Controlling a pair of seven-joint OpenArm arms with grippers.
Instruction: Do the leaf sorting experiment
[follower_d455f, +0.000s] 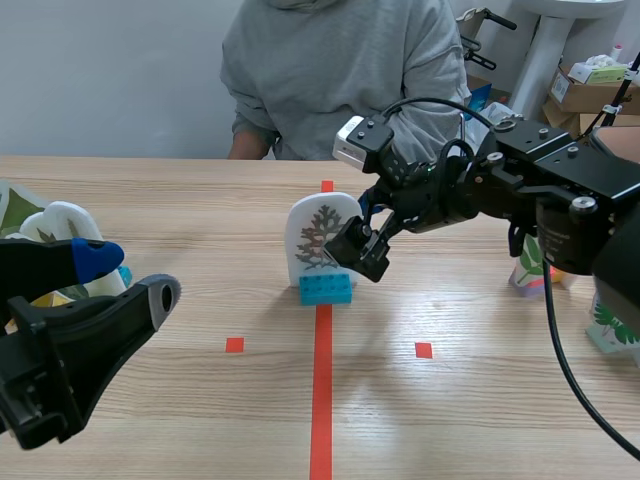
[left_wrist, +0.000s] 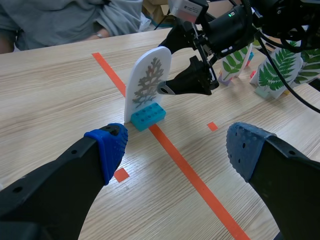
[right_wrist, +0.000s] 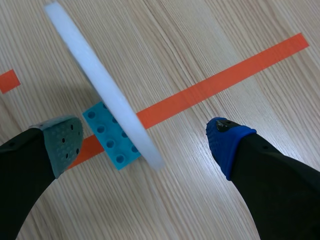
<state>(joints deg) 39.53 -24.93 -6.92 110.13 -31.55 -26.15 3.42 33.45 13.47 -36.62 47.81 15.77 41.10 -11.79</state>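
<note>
Scene: leaf card (follower_d455f: 318, 235) stands upright in a blue brick (follower_d455f: 325, 290) mid-surface (follower_d455f: 480, 410), on the centre tape line (follower_d455f: 321, 400), about midway between the side edges. right end effector (follower_d455f: 362, 230) is at the card with fingers spread wide. One finger is in front of the printed face, and the other looks to be behind it. left end effector (follower_d455f: 130, 277) sits by the left edge on the robot's side, part open, holding nothing. Other leaf cards (follower_d455f: 530, 260) stand near both side edges.

Left wrist: card (left_wrist: 147, 82) is ahead of the open fingers and well apart. The right arm is far nearer.

Right wrist: card (right_wrist: 100, 85) is seen edge-on between the fingers, its width running diagonally across the gap. It is closer to the grey-green pad (right_wrist: 62, 142) than to the blue pad (right_wrist: 227, 142), and neither touches it. My read: the skew should be squared before closing, or the card may twist on the brick.
</note>
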